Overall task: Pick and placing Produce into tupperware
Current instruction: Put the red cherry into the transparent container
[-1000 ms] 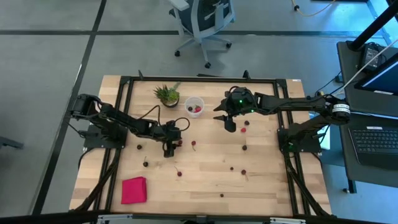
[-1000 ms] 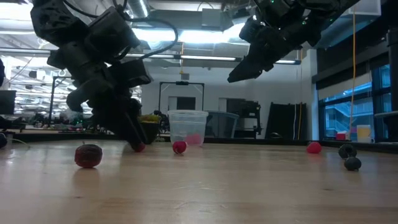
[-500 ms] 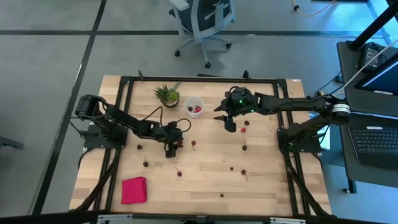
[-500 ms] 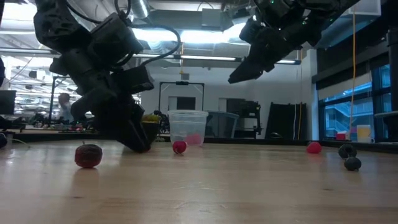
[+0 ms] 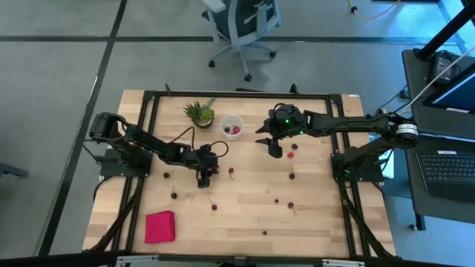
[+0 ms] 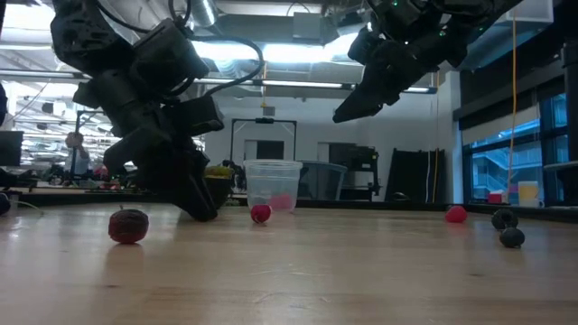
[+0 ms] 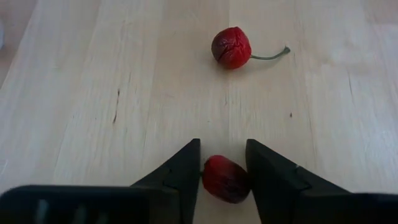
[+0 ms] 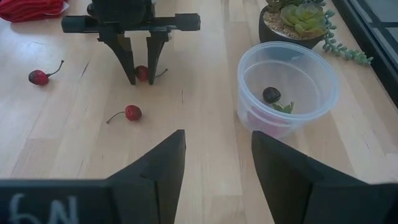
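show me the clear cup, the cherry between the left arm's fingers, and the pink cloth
clear cup [image 8: 320,74]: right wrist view, on its translucent rim
cherry between the fingers [image 7: 225,178]: left wrist view, on its red skin
pink cloth [image 5: 159,226]: high view, at its middle

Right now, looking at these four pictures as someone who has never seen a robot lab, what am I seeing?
You see one wooden table with two dark robot arms, photographed four ways: from above, from table height, and from a small camera on each arm's wrist.

Scattered on the table are small red cherries, plus a pink cloth, a potted plant and a clear plastic cup with some fruit already inside.

The left gripper is down at the table, its two fingers closing around a cherry; another cherry with a stem lies just ahead.

The right gripper hangs open above the table near the cup, holding nothing.
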Tool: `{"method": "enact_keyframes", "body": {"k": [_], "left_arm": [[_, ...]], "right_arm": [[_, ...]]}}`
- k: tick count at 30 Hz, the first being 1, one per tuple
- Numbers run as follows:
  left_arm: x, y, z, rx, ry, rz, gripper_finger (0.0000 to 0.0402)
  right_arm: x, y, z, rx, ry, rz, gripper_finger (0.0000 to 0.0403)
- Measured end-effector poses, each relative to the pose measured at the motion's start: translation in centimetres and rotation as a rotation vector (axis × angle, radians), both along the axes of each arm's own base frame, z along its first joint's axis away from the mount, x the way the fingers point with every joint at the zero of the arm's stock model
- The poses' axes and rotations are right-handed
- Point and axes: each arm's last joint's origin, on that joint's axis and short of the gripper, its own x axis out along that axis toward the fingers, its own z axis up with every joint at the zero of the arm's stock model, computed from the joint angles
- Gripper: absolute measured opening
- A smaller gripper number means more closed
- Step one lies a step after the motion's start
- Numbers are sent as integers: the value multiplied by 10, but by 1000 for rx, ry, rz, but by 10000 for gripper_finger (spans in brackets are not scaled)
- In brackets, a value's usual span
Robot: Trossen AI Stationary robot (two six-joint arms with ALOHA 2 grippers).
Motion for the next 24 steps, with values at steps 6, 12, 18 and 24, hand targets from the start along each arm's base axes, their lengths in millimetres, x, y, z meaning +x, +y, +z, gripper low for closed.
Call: {"method": "enact_keyframes", "body": {"k": [6, 12, 18, 24], "left_arm": [[-1, 0, -1, -1, 6, -1, 57], [-1, 0, -1, -3, 8, -2, 37], [4, 1, 13, -10, 15, -1, 39], [23, 18, 57, -5, 13, 59, 37]], "right_arm": [[0, 0, 0, -3, 0, 1, 186], [0, 0, 0, -3, 0, 1, 186], [0, 0, 0, -1, 0, 0, 186], [0, 0, 0, 0, 0, 0, 186]]}}
